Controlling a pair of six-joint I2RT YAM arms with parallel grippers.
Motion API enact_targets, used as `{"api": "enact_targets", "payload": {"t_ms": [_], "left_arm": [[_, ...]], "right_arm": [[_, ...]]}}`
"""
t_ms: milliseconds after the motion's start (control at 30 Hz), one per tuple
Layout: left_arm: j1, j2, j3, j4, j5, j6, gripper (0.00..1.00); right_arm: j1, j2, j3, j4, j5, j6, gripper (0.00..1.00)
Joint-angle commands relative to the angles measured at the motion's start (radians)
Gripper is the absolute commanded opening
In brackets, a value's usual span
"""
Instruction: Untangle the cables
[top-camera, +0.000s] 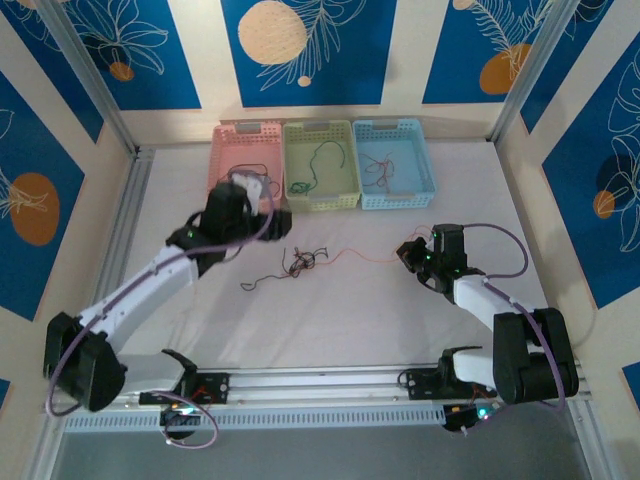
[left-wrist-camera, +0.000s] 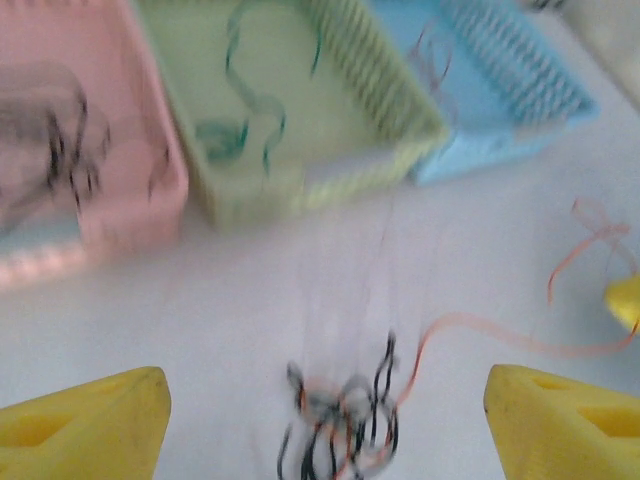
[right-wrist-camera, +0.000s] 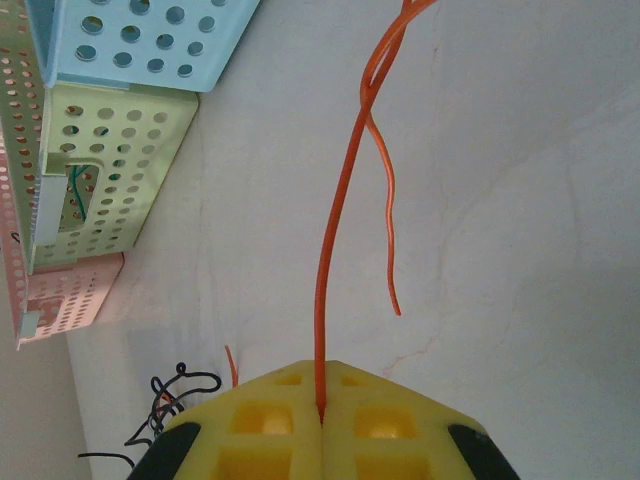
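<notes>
Red-orange cable (right-wrist-camera: 322, 300) tight between closed right fingers (right-wrist-camera: 265, 430); tangle of cables (left-wrist-camera: 340, 425) clear of wide-apart left fingers (left-wrist-camera: 85, 420).

The cables (top-camera: 300, 262) lie in a small, loose black-and-orange tangle, with one orange strand (right-wrist-camera: 321, 300) running in a slack, wavy curve rightward.

Beyond the left pincer (left-wrist-camera: 325, 425) we've got a pink basket (left-wrist-camera: 135, 215) off left, a green basket (left-wrist-camera: 385, 95) dead ahead and a blue basket (left-wrist-camera: 500, 150) right, all on the white surface (left-wrist-camera: 250, 300).

Bright, even light, faint shadows; the left wrist view blurs the cables (left-wrist-camera: 340, 425) and baskets (left-wrist-camera: 385, 95).
</notes>
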Motion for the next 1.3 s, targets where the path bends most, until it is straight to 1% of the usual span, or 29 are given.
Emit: {"api": "enact_targets", "payload": {"t_ms": [0, 67, 133, 233, 333, 433, 467, 533, 567, 600, 733, 800, 900, 967, 1067, 1133, 1233, 1267], "left_arm": [[-0.044, -0.095, -0.165, 0.030, 0.026, -0.109, 0.82], [-0.077, -0.145, -0.229, 0.022, 0.022, -0.127, 0.82], [-0.101, -0.174, -0.279, 0.039, 0.045, -0.139, 0.82], [-0.126, -0.174, -0.314, 0.051, 0.045, -0.138, 0.81], [-0.131, -0.152, -0.315, 0.069, 0.026, -0.132, 0.81], [-0.131, -0.082, -0.271, 0.103, -0.005, -0.106, 0.80], [-0.132, -0.038, -0.248, 0.109, -0.017, -0.100, 0.78], [-0.129, 0.045, -0.198, 0.106, -0.038, -0.093, 0.72], [-0.128, 0.089, -0.162, 0.081, -0.063, -0.093, 0.71], [-0.129, 0.123, -0.134, 0.068, -0.083, -0.088, 0.71], [-0.123, 0.223, -0.084, 0.114, -0.110, -0.071, 0.71], [-0.122, 0.279, -0.052, 0.113, -0.141, -0.059, 0.69], [-0.112, 0.353, -0.019, 0.114, -0.177, -0.061, 0.59], [-0.104, 0.390, 0.001, 0.094, -0.198, -0.073, 0.47], [-0.103, 0.407, -0.012, 0.126, -0.174, -0.082, 0.41], [-0.105, 0.406, -0.028, 0.141, -0.166, -0.085, 0.32], [-0.104, 0.390, -0.053, 0.142, -0.180, -0.085, 0.10], [-0.104, 0.376, -0.062, 0.137, -0.201, -0.088, 0.02]], "right_arm": [[0.007, 0.006, 0.027, 0.000, -0.002, -0.017, 0.00], [0.007, 0.007, 0.030, 0.000, -0.002, -0.016, 0.00], [0.009, 0.008, 0.031, 0.000, -0.002, -0.019, 0.00], [0.009, 0.010, 0.031, 0.000, -0.004, -0.018, 0.00], [0.009, 0.009, 0.031, -0.002, -0.003, -0.018, 0.00], [0.008, 0.012, 0.032, -0.002, -0.004, -0.020, 0.00], [0.008, 0.012, 0.034, -0.001, -0.004, -0.019, 0.00], [0.007, 0.014, 0.034, -0.001, -0.006, -0.019, 0.00], [0.007, 0.013, 0.033, -0.002, -0.007, -0.019, 0.00], [0.005, 0.014, 0.033, -0.002, -0.008, -0.020, 0.00], [0.006, 0.017, 0.034, 0.001, -0.010, -0.019, 0.00], [0.006, 0.019, 0.037, 0.000, -0.013, -0.022, 0.00], [0.003, 0.019, 0.035, 0.002, -0.016, -0.020, 0.00], [0.002, 0.018, 0.033, 0.004, -0.016, -0.020, 0.00], [0.002, 0.020, 0.034, 0.004, -0.018, -0.019, 0.00], [0.003, 0.020, 0.034, 0.006, -0.019, -0.019, 0.00], [0.002, 0.020, 0.034, 0.004, -0.021, -0.019, 0.00], [0.003, 0.020, 0.034, 0.004, -0.020, -0.018, 0.00]]}}
